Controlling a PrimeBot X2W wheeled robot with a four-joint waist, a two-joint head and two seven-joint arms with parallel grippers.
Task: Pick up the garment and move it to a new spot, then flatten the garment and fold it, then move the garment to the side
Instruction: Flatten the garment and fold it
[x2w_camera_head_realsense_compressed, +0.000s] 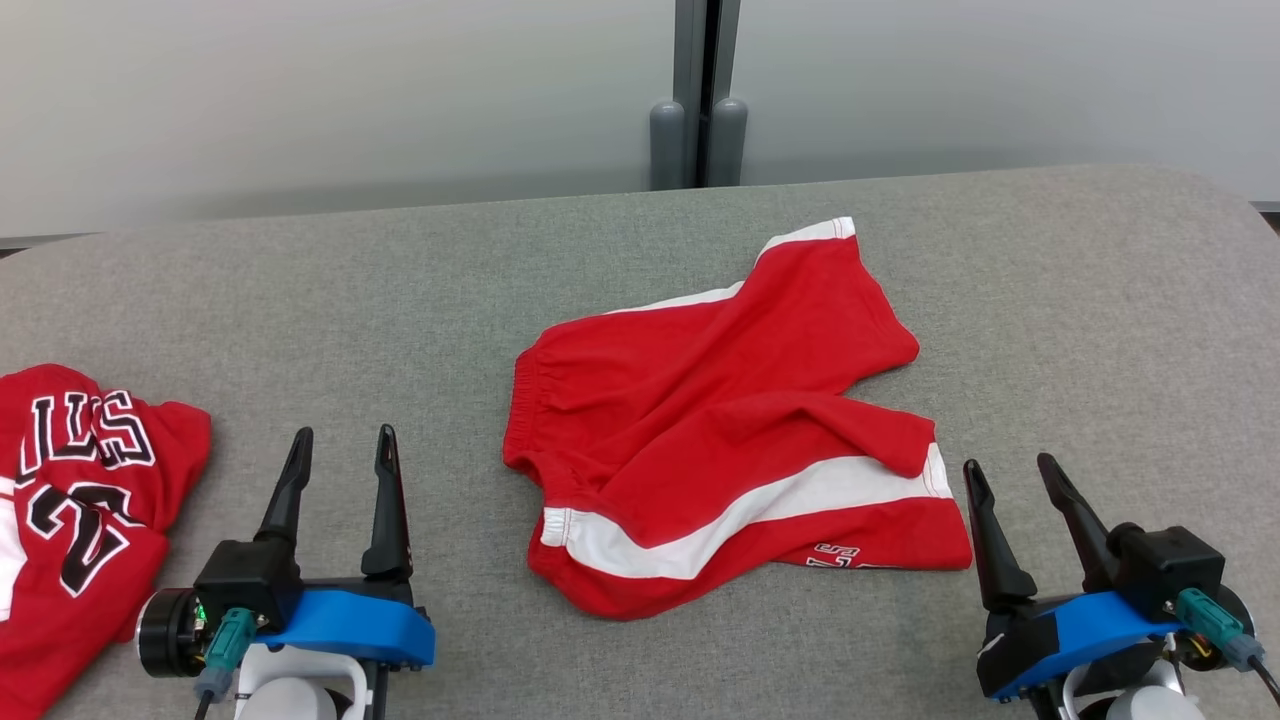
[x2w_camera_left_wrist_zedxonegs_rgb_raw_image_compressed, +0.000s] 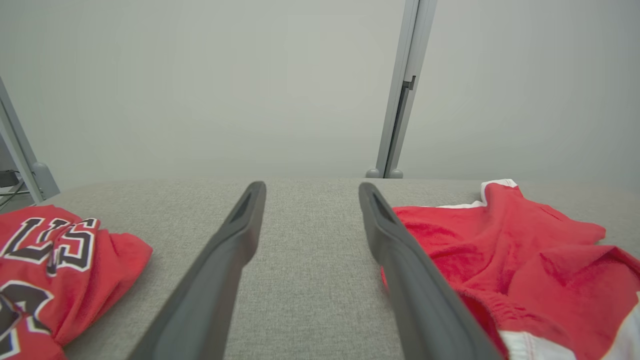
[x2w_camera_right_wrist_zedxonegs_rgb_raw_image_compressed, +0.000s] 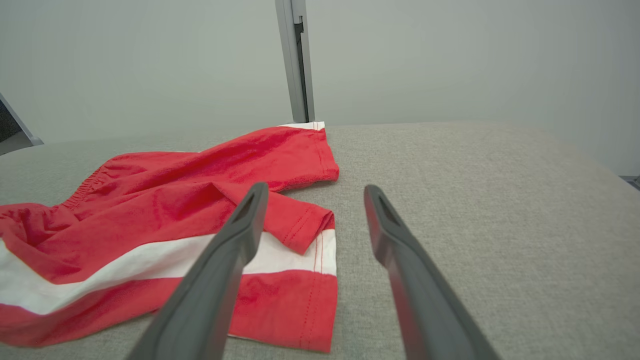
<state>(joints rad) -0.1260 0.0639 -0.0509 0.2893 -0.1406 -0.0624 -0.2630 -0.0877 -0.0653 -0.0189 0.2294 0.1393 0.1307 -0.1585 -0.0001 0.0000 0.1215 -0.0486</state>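
Shorts: red with a broad white side stripe, lying crumpled near the middle of the grey surface.
- Elastic waistband faces the robot's left.
- One leg runs toward the far right, white-trimmed hem at the far end.
- The other leg lies nearer, toward the right. A fold of red cloth is flopped over its stripe, and part of a printed logo shows along the near edge.
- Not flat, not folded.

Left gripper: lower left in the head view.
- Fingers spread wide, nothing between them but bare surface.
- It sits between the shorts and a red jersey. The jersey has black-and-white lettering and lies at the surface's left edge.
- In the left wrist view the jersey is off to one side and the waistband end of the shorts just past the other finger. No contact with either.

Right gripper: lower right in the head view.
- Fingers likewise spread apart and empty.
- Tips are just beside the near-right corner of the shorts.
- In the right wrist view one finger crosses in front of the striped leg hem, the other is over bare surface.
- That finger does not touch the cloth. Cannot tell its height over the surface.

Behind the surface: pale wall with a grey upright post.
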